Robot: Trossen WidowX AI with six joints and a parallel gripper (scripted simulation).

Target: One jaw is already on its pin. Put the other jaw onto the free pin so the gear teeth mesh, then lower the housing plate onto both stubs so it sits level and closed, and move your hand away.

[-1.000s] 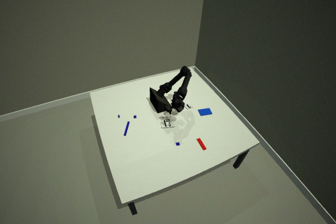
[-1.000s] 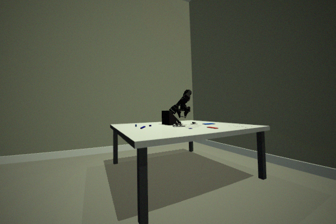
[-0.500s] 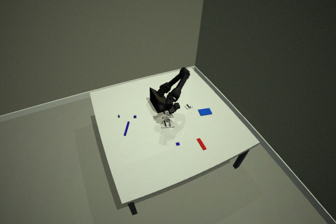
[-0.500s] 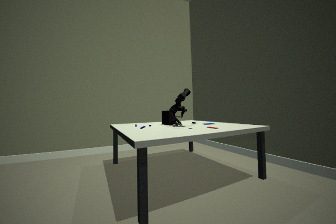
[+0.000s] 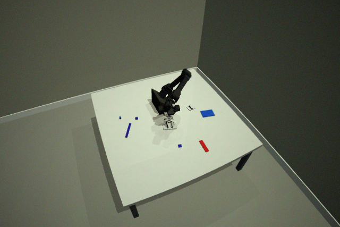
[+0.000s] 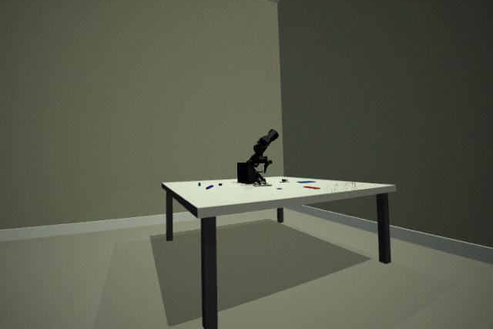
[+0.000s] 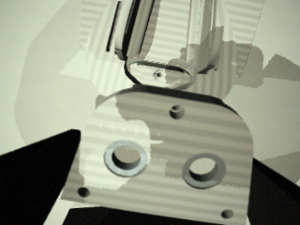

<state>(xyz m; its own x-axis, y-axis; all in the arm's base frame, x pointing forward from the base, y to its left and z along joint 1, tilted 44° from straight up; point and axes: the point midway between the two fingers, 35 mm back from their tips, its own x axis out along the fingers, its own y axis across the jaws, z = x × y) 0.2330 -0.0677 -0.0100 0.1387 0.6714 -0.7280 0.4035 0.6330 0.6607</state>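
My gripper (image 7: 161,152) is shut on the housing plate (image 7: 164,131), with one dark finger at each side edge. The plate is pale, with two grey ring-lined holes and several small holes. It hangs above the table, over the near part of the jaw assembly. The pale jaw assembly (image 5: 169,124) (image 6: 262,184) stands on its flat base just in front of the arm. In the wrist view its two long jaws, left jaw (image 7: 141,28) and right jaw (image 7: 203,35), run upward beyond the plate. The plate hides the pins, stubs and gear teeth, so I cannot tell whether the teeth mesh.
A small pale stand (image 5: 190,107) (image 6: 284,180) is right of the arm. A blue plate (image 5: 207,113) (image 6: 306,182) and red bar (image 5: 203,145) (image 6: 311,187) lie farther right. A dark blue bar (image 5: 128,130) and small blue blocks lie around. The black block (image 5: 158,102) (image 6: 244,172) is behind the assembly.
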